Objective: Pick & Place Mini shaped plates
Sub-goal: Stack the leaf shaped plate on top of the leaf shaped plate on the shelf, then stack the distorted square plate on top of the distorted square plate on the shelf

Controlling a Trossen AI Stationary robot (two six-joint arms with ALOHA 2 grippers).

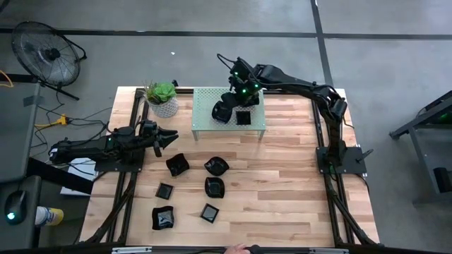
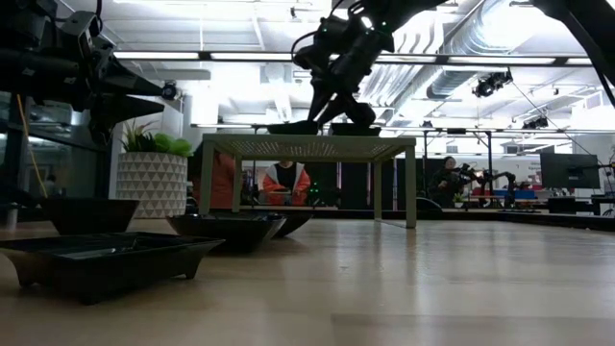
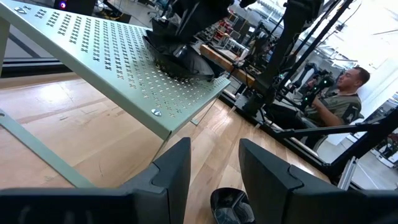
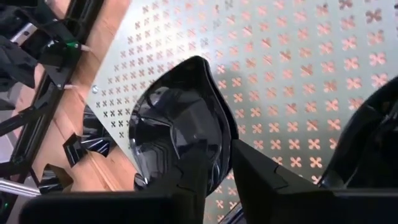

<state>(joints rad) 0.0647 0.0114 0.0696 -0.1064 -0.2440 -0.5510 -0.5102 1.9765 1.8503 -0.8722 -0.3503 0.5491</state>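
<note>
A pale green perforated stand (image 1: 205, 120) stands at the table's far middle. My right gripper (image 1: 232, 106) reaches over it from the right and is opening to let go of a rounded glossy black plate (image 4: 174, 124). A square black plate (image 1: 243, 117) lies on the stand beside it. Several more black plates lie flat on the wood nearer the front, among them a wavy one (image 1: 216, 166) and a square one (image 1: 210, 212). My left gripper (image 1: 171, 134) is open and empty above the table's left side, left of the stand; one plate (image 3: 231, 205) shows below its fingers. My right gripper is letting go of the rounded plate's rim (image 4: 222, 146), one finger (image 4: 186, 177) over the plate's hollow and the other (image 4: 261, 180) outside it. The fingers come from above, slanting down. In the low view the plate (image 2: 293, 127) is level with the stand's top, slightly tilted.
A green plant in a white pot (image 1: 164, 99) stands at the stand's left. The arms' dark frames run along both table sides. People sit beyond the table's far edge (image 2: 283, 183) and a hand (image 1: 240, 248) shows at the near edge.
</note>
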